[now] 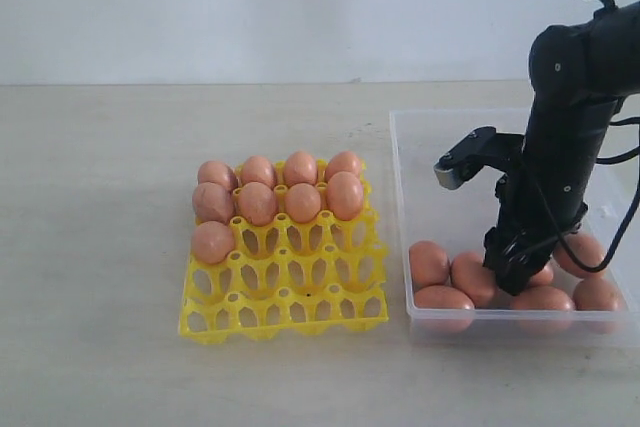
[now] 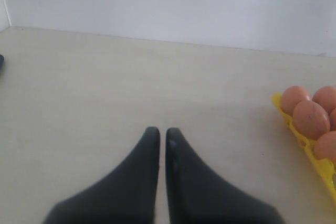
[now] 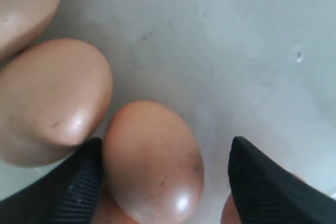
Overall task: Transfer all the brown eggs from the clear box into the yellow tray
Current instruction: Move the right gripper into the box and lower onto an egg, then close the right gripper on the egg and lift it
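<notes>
Nine eggs [image 1: 257,204] already sit in the tray [image 1: 285,309], packed from its far edge forward: two full rows of four, plus one at the left end of the third row. Filling in that order leaves the empty cups along the near edge free for a reach from above, I judge.

The left gripper [image 2: 159,132] is out of the exterior view. Its fingers are almost together on nothing, over bare desk [image 1: 100,247], and only a corner of the tray shows in its camera. It is likely placed there so as not to block the other arm.

The tray sits mid-desk, and the box [image 1: 440,217] lies just beside its right edge, which makes for a short carry. About seven eggs lie in the box, huddled along its near wall, some touching; its far half is bare.

The right gripper [image 3: 165,150] hangs down into that cluster with jaws wide apart. One finger [image 3: 79,182] is wedged in the gap between the target egg [image 3: 152,161] and its neighbour [image 3: 52,98], and the other stands clear on the opposite side. Nothing is clamped yet. The straddle suggests the step in hand is closing on this one egg, and the tight neighbour could get nudged.
</notes>
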Robot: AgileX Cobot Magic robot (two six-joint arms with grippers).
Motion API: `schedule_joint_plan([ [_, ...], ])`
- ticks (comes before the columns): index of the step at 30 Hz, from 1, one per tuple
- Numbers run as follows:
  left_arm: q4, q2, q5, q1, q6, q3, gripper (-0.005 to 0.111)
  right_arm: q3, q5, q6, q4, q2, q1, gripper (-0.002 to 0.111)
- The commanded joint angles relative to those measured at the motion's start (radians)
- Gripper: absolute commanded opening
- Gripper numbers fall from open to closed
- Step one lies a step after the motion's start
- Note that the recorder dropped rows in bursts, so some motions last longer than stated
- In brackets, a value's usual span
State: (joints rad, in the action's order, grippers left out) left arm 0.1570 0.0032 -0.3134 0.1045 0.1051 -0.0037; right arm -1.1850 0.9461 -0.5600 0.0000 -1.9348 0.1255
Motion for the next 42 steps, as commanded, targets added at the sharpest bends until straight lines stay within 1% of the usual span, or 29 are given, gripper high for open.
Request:
schedule_joint_plan([
  [1,0.001,-0.003,0.002,0.003,0.004,0.004,0.004,-0.002,0.007,0.0,0.011,-0.03,0.0,0.061],
  [3,0.001,-0.003,0.002,0.003,0.004,0.004,0.004,-0.002,0.015,0.0,0.017,-0.032,0.0,0.058],
  [6,0.001,-0.003,0.002,0.003,0.004,0.004,0.004,-0.002,0.019,0.0,0.019,-0.032,0.0,0.043],
  [7,0.001,-0.003,0.002,0.003,0.004,0.004,0.004,-0.002,0.019,0.0,0.019,-0.032,0.0,0.035],
  [10,0.001,-0.003,0.002,0.003,0.004,0.004,0.004,-0.002,0.019,0.0,0.019,-0.032,0.0,0.017],
  [14,0.001,-0.003,0.002,0.003,0.004,0.004,0.004,-0.002,-0.003,0.001,0.019,-0.032,0.0,0.0],
  [20,0.001,-0.003,0.002,0.003,0.004,0.004,0.004,-0.004,-0.062,0.008,0.027,0.007,0.0,0.0],
  [25,0.001,-0.003,0.002,0.003,0.004,0.004,0.004,-0.004,-0.168,0.008,0.04,0.132,0.0,0.0],
  [28,0.001,-0.003,0.002,0.003,0.004,0.004,0.004,-0.004,-0.277,0.015,0.077,0.214,0.0,0.0],
  [31,0.001,-0.003,0.002,0.003,0.004,0.004,0.004,-0.004,-0.424,-0.017,0.226,0.278,0.0,0.0],
  [33,0.001,-0.003,0.002,0.003,0.004,0.004,0.004,-0.004,-0.527,-0.106,0.374,0.3,0.0,0.0],
  [36,0.001,-0.003,0.002,0.003,0.004,0.004,0.004,-0.004,-0.674,-0.345,0.705,0.316,0.0,0.0],
  [38,0.001,-0.003,0.002,0.003,0.004,0.004,0.004,-0.004,-0.749,-0.549,0.979,0.316,0.0,0.0],
  [42,0.001,-0.003,0.002,0.003,0.004,0.004,0.004,-0.004,-0.78,-0.973,1.523,0.316,0.0,0.0],
])
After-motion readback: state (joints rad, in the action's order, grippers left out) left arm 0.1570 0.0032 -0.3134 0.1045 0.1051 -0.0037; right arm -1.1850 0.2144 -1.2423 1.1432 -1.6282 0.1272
